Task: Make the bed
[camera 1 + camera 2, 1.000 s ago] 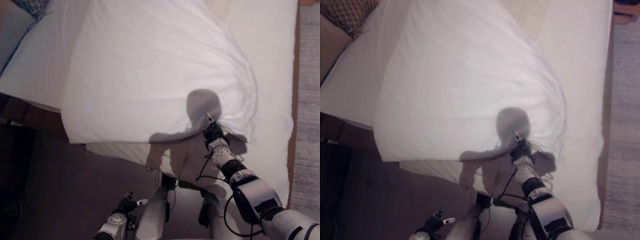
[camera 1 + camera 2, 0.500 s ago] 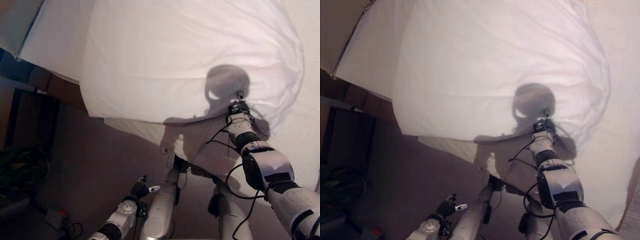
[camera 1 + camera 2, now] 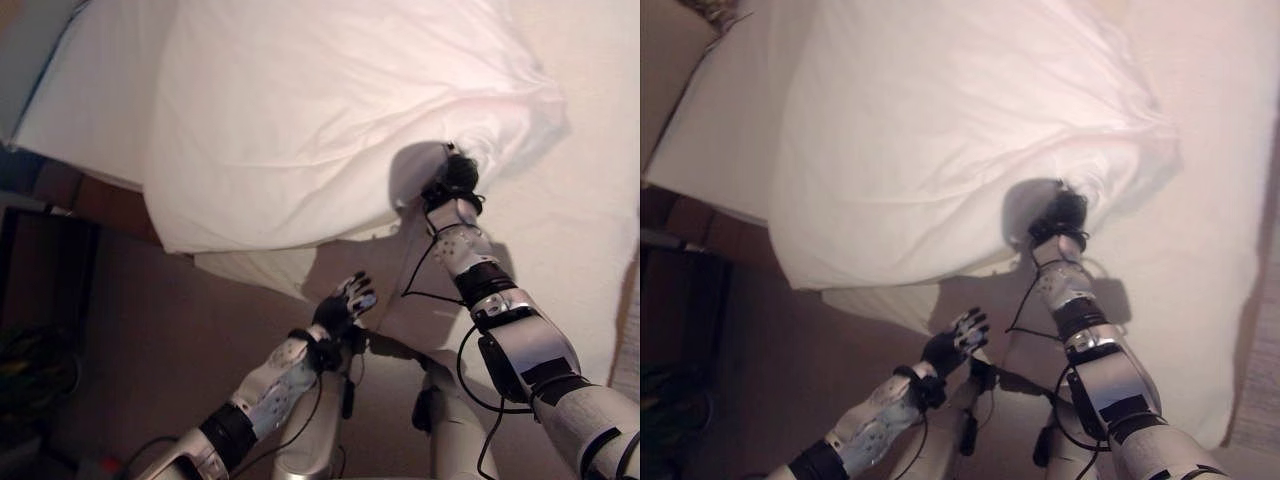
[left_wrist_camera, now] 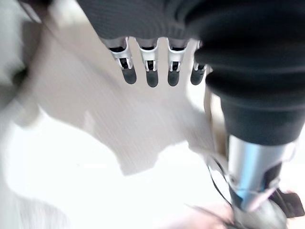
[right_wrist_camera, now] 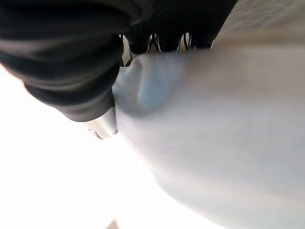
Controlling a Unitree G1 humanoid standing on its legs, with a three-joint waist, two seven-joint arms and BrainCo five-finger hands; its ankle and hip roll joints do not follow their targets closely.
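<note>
- Duvet [image 3: 310,110], white and billowy, lies bunched across the bed [image 3: 590,230], and its near edge hangs over the bed's near side above the brown floor [image 3: 150,330].
- Right hand [image 3: 455,180] is up on the bed at the duvet's gathered corner, with the cloth puckering into creases right where the hand meets it.
- In the right wrist view the white cloth is pressed against the base of the fingers [image 5: 143,45], which seem curled into the fold, so the hand looks clenched on the duvet, though the fingertips are buried in the cloth.
- Left hand [image 3: 342,302] is held low, off the bed, just below the overhanging edge and near the sheet's drop.
- Its fingers [image 4: 151,76] stand straight in a row in the left wrist view, released and holding nothing, with pale bedding and floor past them.
- White sheet [image 3: 1200,260] lies flat on the mattress to the right of the bunched duvet.
- At the far left of the bed a patterned cushion [image 3: 715,10] peeks in at the corner.
</note>
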